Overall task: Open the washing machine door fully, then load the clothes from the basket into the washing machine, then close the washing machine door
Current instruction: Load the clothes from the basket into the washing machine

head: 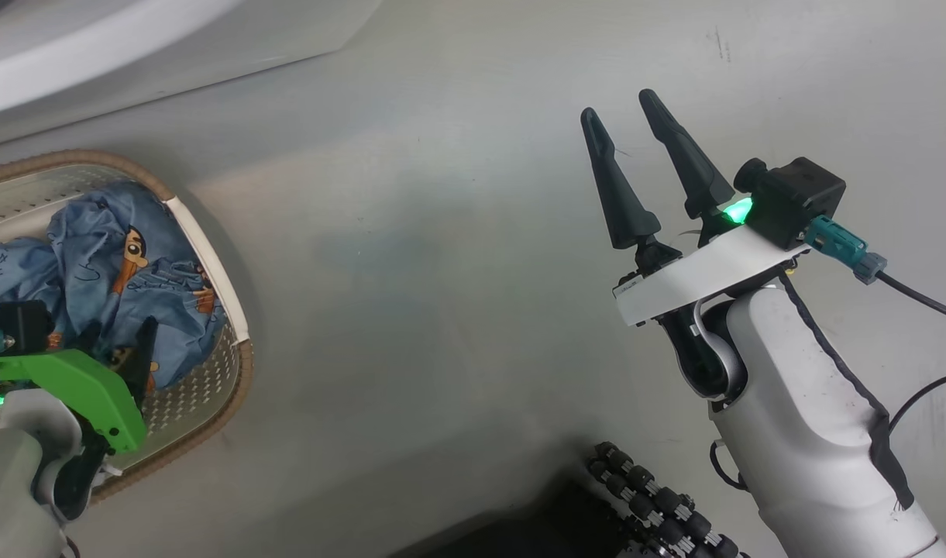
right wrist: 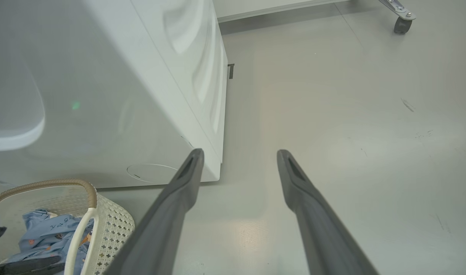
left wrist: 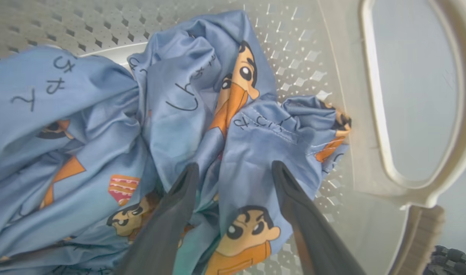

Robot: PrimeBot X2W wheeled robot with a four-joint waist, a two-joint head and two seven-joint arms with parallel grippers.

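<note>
The basket [head: 209, 256] sits on the floor at the left, holding the light blue clothes [head: 124, 263] with cartoon figures. My left gripper [head: 120, 345] reaches down into it. In the left wrist view this gripper [left wrist: 234, 166] is open, its fingers straddling a fold of the clothes [left wrist: 179, 95] near the basket's handle [left wrist: 408, 183]. My right gripper [head: 618, 105] hangs open over bare floor, holding nothing. Its wrist view shows the gripper [right wrist: 239, 152] pointing past the washing machine [right wrist: 141, 95], with the basket [right wrist: 114, 221] below. A white rounded panel [right wrist: 11, 126] juts from the machine's front; I cannot tell whether it is the door.
Grey floor [head: 442, 271] spreads between the basket and my right arm. A black roller wheel of my base [head: 658, 504] lies at the bottom. A caster wheel [right wrist: 402, 23] stands far off to the right of the machine.
</note>
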